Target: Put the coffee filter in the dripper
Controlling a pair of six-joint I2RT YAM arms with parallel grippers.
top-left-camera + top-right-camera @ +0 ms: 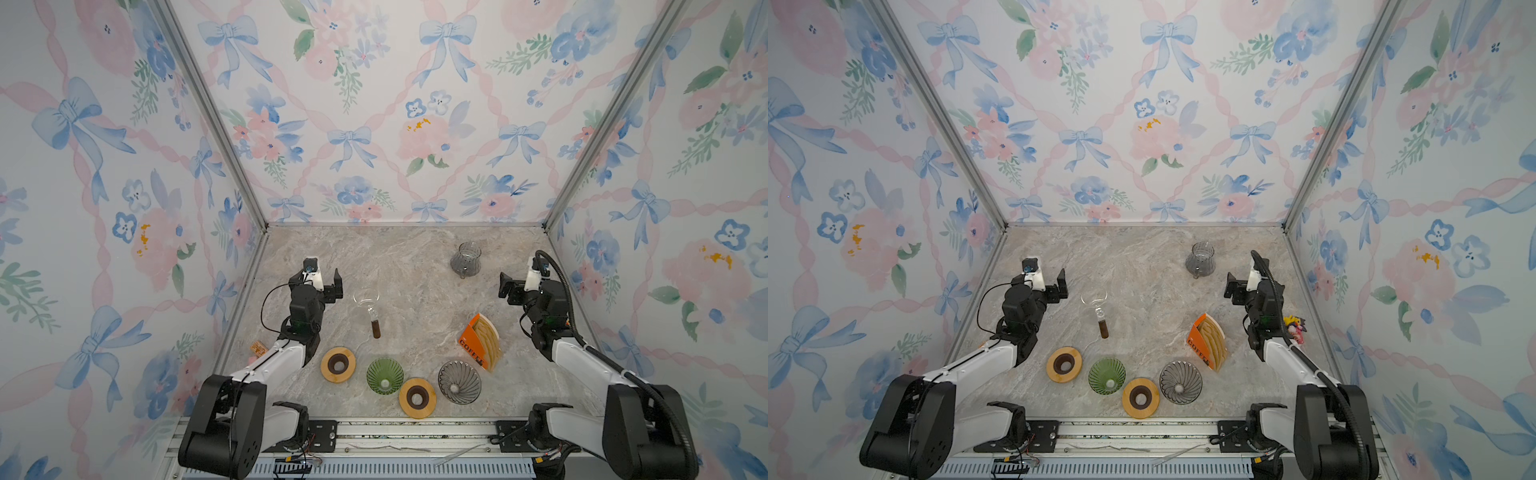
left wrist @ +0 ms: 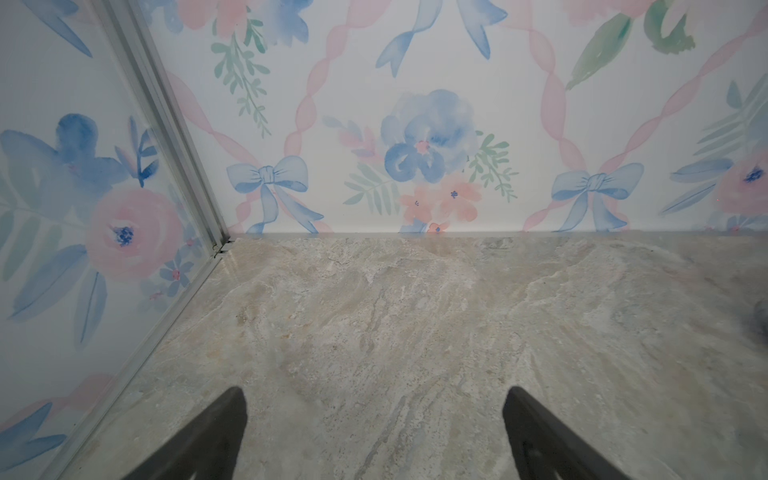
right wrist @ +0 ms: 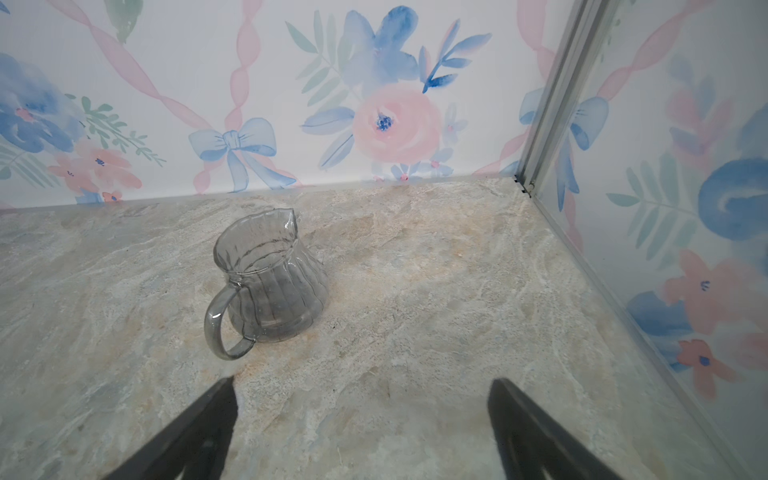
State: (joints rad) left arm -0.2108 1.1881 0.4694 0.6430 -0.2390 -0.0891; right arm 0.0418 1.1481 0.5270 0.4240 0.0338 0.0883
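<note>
Left gripper point(image 1: 324, 276) hangs above the left half of the counter point(image 1: 407, 249), jaws wide apart and holding nothing. The left wrist view shows only bare counter point(image 2: 415, 311) between its fingertips point(image 2: 232, 411).

Right gripper point(image 1: 519, 279) hangs above the right half, jaws likewise wide apart and empty. In the right wrist view a grey glass jug point(image 3: 270, 282) stands upright ahead of it, handle facing the camera, clear of both fingertips point(image 3: 505, 399).

The coffee filters point(image 1: 489, 337) sit in an orange packet point(image 1: 471, 347) marked COFFEE, propped on the counter at the right, near the right arm. No filter lies in a dripper.

Along the near edge stand a green dripper point(image 1: 385, 375) and a grey dripper point(image 1: 459, 382), both mouth up and empty; the grey one sits just beside the packet. Two wooden rings point(image 1: 338, 364) point(image 1: 417, 397) lie flat, one either side of the green dripper. A clear glass funnel with a brown handle point(image 1: 371, 309) lies mid-counter, apart from both grippers.
</note>
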